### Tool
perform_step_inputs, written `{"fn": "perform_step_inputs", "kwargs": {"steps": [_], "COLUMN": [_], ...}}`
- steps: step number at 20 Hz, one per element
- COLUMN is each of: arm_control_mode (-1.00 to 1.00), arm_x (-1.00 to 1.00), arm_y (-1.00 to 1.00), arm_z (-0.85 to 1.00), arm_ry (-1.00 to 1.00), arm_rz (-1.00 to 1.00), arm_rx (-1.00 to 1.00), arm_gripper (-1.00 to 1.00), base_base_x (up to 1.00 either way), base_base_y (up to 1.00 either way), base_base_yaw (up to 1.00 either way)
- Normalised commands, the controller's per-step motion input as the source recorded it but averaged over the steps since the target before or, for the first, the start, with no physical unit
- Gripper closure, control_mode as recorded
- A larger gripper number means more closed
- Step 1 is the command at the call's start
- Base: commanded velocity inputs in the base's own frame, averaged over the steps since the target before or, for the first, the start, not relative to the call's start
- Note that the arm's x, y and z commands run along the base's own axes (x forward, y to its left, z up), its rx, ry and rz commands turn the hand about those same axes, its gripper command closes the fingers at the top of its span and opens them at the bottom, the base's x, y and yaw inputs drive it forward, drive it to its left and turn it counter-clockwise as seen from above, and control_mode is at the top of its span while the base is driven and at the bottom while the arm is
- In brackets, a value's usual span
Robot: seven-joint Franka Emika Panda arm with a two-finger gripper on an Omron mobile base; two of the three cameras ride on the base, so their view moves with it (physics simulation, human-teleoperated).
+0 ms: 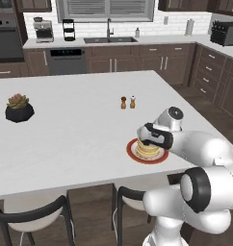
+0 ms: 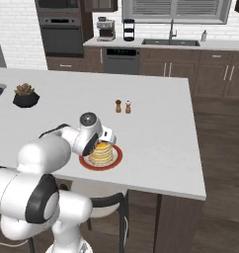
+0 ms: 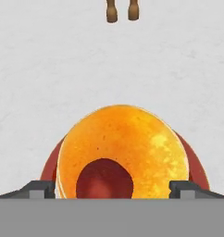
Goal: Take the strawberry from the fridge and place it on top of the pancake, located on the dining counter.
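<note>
Succulent point(image 1: 18, 106) sits far left on the counter point(image 1: 75, 134); shakers point(image 1: 127, 102) mid-table. We've got the gripper point(image 3: 113, 189) spread wide right over the pancake point(image 3: 121, 148), strawberry point(image 3: 104, 178) resting on top, looks dropped there deliberately.

You are looking across a kitchen with dark brown cabinets point(image 1: 152, 60) running along a far white brick wall point(image 1: 178, 23), beneath a wide window point(image 1: 105, 9). A sink point(image 1: 110, 40) and dishwasher point(image 1: 66, 60) sit mid-wall, a built-in oven point(image 2: 59, 33) at far left. Near you, two dark-framed stools point(image 1: 34, 216) stand on the dark wood floor point(image 2: 222, 148).
</note>
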Motion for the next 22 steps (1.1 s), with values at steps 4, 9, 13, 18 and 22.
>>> {"fn": "perform_step_inputs", "kwargs": {"steps": [4, 9, 13, 18, 22], "arm_control_mode": [-1.00, -1.00, -1.00, -1.00, -1.00], "arm_x": [-0.36, -0.57, -0.87, -0.94, -0.94], "arm_y": [0.00, 0.00, 0.02, 0.01, 0.02], "arm_z": [0.43, 0.60, 0.65, 0.85, 0.91], "arm_ry": [-0.14, -0.19, -0.05, 0.00, 0.00], "arm_rz": [0.00, 0.00, 0.00, 0.00, 0.00], "arm_rx": [0.00, 0.00, 0.00, 0.00, 0.00], "arm_gripper": [-1.00, -1.00, -1.00, -1.00, -1.00], "base_base_x": [0.00, 0.00, 0.00, 0.00, 0.00], "base_base_y": [0.00, 0.00, 0.00, 0.00, 0.00], "base_base_yaw": [0.00, 0.00, 0.00, 0.00, 0.00]}}
